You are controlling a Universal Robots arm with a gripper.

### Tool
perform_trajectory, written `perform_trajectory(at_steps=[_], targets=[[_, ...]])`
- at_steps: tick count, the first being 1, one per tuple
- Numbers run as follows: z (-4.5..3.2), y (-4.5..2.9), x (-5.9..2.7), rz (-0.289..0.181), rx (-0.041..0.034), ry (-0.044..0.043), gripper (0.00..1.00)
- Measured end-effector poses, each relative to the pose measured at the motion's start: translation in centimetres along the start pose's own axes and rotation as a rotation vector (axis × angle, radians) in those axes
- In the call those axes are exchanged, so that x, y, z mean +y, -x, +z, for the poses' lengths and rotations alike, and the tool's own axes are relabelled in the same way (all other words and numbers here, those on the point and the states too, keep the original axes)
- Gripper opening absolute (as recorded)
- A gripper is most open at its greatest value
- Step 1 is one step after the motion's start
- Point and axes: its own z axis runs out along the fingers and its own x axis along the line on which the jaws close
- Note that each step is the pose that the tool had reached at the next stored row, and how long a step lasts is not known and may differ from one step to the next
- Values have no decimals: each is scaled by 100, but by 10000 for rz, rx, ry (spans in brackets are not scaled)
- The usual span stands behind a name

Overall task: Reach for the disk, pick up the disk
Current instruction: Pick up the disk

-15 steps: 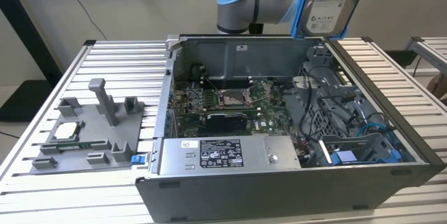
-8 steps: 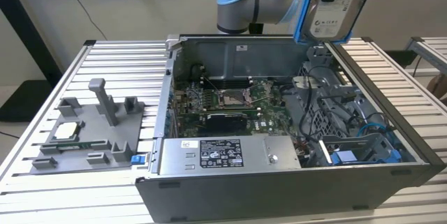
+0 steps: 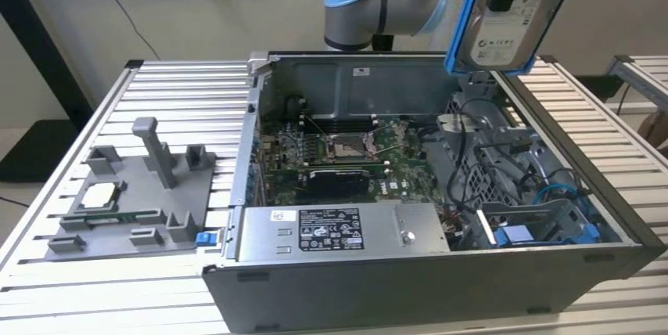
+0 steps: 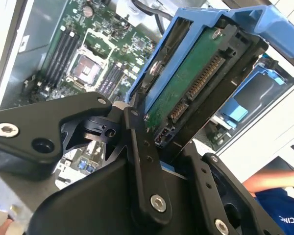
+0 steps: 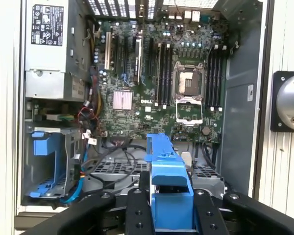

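The disk [image 3: 509, 18], a silver drive with a white label in a bright blue bracket, hangs upright in the air above the far right corner of the open computer case [image 3: 418, 280]. My gripper [image 4: 169, 147] is shut on it, with black fingers [image 4: 137, 152] clamped on both sides. The second wrist view shows the disk's [image 4: 186, 88] green circuit board and connector side. In the first wrist view the blue bracket [image 5: 169, 181] sits between my gripper's [image 5: 170, 213] two fingers, high over the case, beside the motherboard [image 5: 157, 78].
The case lies open on a slatted metal table [image 3: 584, 108], with a power supply [image 3: 334, 229] at its near side and a driveless blue cage [image 3: 527, 237] at the near right. A grey fixture [image 3: 146, 194] holding a small silver chip [image 3: 94, 194] lies at the exterior view's left. A person's blue sleeve [image 4: 279, 205] is nearby.
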Motion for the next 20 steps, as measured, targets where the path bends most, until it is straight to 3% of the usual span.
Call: perform_trajectory(at_steps=[7,20], targets=[[-12,-227,-13,-2,-77,-1,0],[-34,-688,-58,-2,-131,18,0]])
